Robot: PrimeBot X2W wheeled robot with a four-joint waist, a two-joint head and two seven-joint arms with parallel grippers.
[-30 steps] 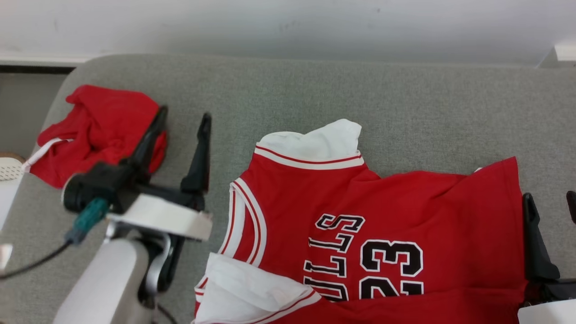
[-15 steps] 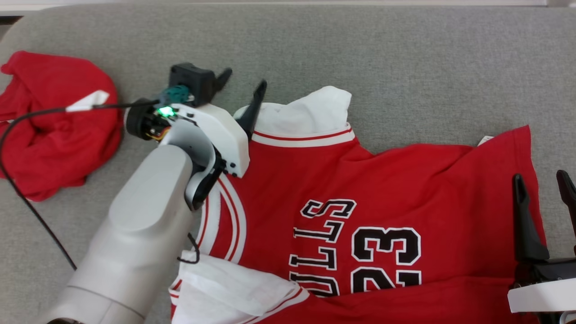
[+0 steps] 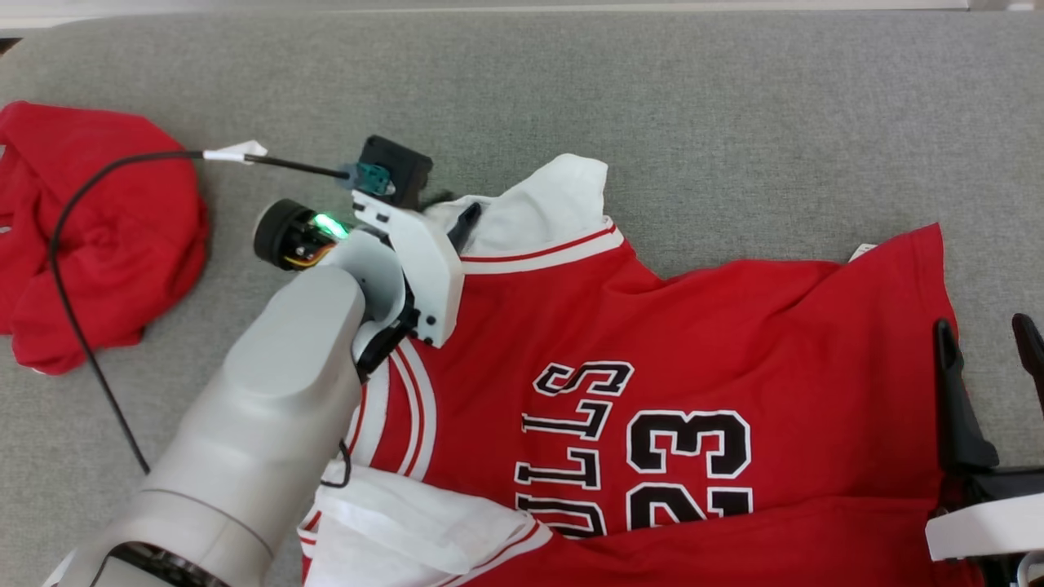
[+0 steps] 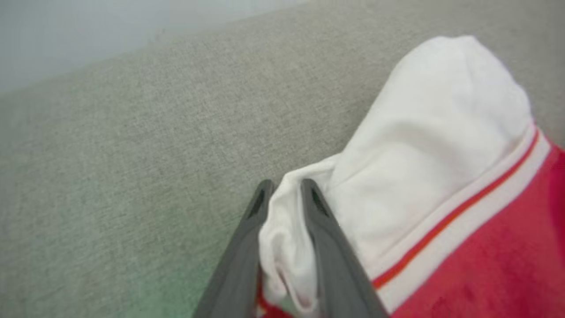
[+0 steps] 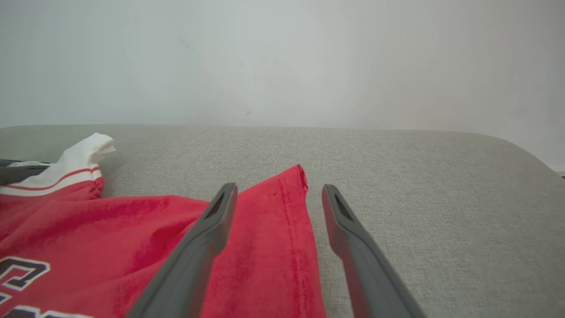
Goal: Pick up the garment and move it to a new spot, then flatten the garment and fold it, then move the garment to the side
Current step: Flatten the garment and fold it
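Up close, the left fingers (image 4: 238, 265) are pinching a bunched fold of white cloth at one shoulder of the red sleeveless basketball jersey with white trim and a black "23" (image 3: 693, 326). Their roots run off the bottom edge of the left wrist view. From the head camera, the white wrist housing (image 3: 424, 261) covers most of them, leaving one dark tip against the white cloth.

The right fingers (image 5: 198, 243) are spread wide. One is over the red cloth and the other over bare surface, with the jersey's stitched hem running between them. They do not touch the cloth.

The pale grey left forearm (image 3: 269, 408) rises on a slant from the lower left and crosses the jersey's striped neckline. A green light (image 3: 326, 224) glows at its wrist. The right fingers stand at the head view's lower right, pointing up it, and their mount is cut off at the corner.

The jersey lies number side up on the grey fabric-covered bench (image 3: 734, 98). Its lower part is cut off by the bottom of the head view. A crumpled red garment (image 3: 122, 269) sits well apart at the bench's left end, with a thin black cable (image 3: 73, 326) looped over it. Bare bench lies between the two garments, beyond the jersey toward the pale wall (image 5: 282, 57), and to the right of the hem.
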